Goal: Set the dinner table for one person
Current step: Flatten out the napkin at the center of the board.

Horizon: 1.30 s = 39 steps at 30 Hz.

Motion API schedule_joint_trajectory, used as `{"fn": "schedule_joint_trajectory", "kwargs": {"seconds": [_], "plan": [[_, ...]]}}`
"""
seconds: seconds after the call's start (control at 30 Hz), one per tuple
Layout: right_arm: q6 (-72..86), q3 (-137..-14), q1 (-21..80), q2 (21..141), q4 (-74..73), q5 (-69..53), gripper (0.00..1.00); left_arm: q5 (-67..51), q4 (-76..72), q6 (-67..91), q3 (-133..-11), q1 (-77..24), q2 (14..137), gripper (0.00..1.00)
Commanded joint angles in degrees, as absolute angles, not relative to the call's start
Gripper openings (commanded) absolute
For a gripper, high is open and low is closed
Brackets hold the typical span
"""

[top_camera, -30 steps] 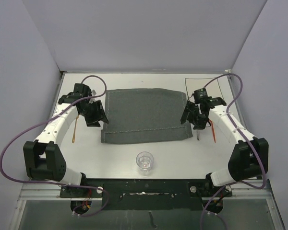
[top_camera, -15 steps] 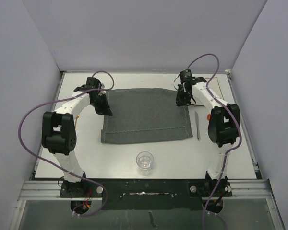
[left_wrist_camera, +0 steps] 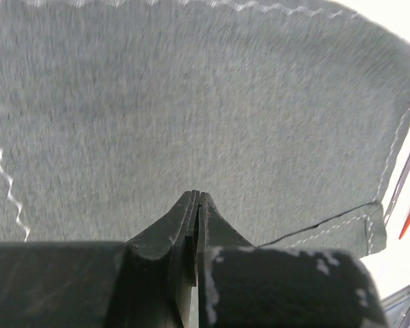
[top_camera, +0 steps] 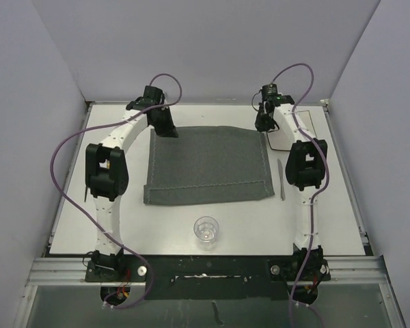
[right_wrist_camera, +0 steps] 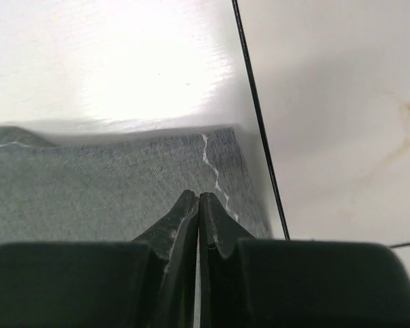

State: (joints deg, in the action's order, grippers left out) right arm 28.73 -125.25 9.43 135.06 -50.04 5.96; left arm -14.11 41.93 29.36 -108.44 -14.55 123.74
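Note:
The dinner table [top_camera: 191, 219] is a wide white top. A dark grey stitched placemat [top_camera: 208, 164] lies flat on its middle. My left gripper [top_camera: 171, 131] is at the mat's far left corner and my right gripper [top_camera: 262, 127] is at its far right corner. In the left wrist view the left gripper [left_wrist_camera: 197, 195] has its jaws pressed together, tips above the placemat [left_wrist_camera: 191, 102]. The right gripper [right_wrist_camera: 199, 196] is likewise shut, tips above the placemat [right_wrist_camera: 89, 191] just inside its stitched corner. The cloth edge there looks slightly raised.
A clear drinking glass [top_camera: 206, 229] stands near the front edge, below the mat. A grey knife [top_camera: 281, 179] lies along the mat's right side, beside the right arm. A thin black line [right_wrist_camera: 256, 116] runs over the table by the far right corner. White walls enclose the table.
Both arms have stretched from the mat's sides to its far corners. Both grippers, open a second ago, have shut there. The mat, glass and knife have stayed put.

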Motion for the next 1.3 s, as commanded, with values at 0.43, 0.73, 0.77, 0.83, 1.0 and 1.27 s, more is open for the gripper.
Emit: {"fn": "schedule_joint_trajectory", "kwargs": {"seconds": [0.43,0.73,0.77,0.83,1.0,1.27], "plan": [[27.86,-123.93,4.48,135.06,-47.31,3.51,0.20,-16.62,45.43,27.51,-125.39,-17.71,136.24,0.13],[25.37,-124.57,3.53,137.58,-44.94,-3.39,0.36,-16.75,45.76,26.81,-125.86,-18.24,136.67,0.29],[25.25,-124.69,3.55,137.81,-44.28,-4.68,0.37,-16.73,45.83,26.81,-125.86,-18.30,136.69,0.29],[25.14,-124.75,3.51,138.35,-43.20,-6.83,0.37,-16.49,46.04,26.59,-125.86,-18.41,136.67,0.30],[25.85,-124.97,3.30,138.97,-41.07,-11.02,0.39,-16.42,46.10,26.28,-125.45,-18.43,136.54,0.30],[25.94,-125.92,3.32,140.21,-41.57,-10.50,0.40,-16.35,46.14,25.93,-124.74,-18.50,136.15,0.29]]}}
